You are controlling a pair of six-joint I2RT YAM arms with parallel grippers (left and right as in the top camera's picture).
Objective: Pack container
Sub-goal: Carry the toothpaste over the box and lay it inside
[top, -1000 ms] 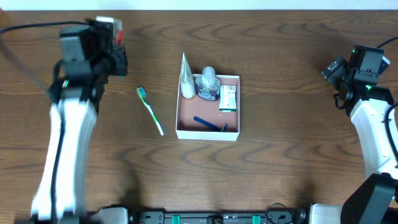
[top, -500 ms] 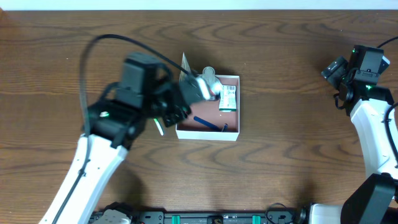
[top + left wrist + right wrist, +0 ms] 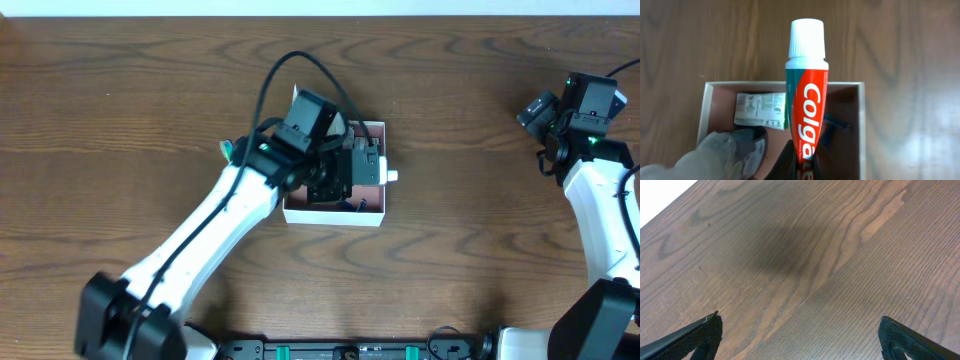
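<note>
The container (image 3: 335, 217), a shallow white-walled box with a reddish-brown floor, sits mid-table. My left gripper (image 3: 352, 168) hovers over it, shut on a red, green and white Colgate toothpaste tube (image 3: 806, 100). The tube's white cap (image 3: 392, 176) reaches past the right wall. In the left wrist view the left gripper (image 3: 807, 167) pinches the tube's tail above the container (image 3: 859, 130). Inside lie a green-and-white packet (image 3: 761, 110), a clear bottle (image 3: 725, 150) and a dark blue item (image 3: 834, 127). My right gripper (image 3: 540, 108) is open and empty at the far right, as the right wrist view (image 3: 800, 340) shows.
A green-headed toothbrush (image 3: 227, 148) lies on the table left of the container, mostly hidden under my left arm. The tip of a white tube (image 3: 296, 95) sticks out past the container's back left corner. The table is dark brown wood.
My left arm has swung from the far left of the table to above the container, carrying the toothpaste tube. The right arm has not moved.
</note>
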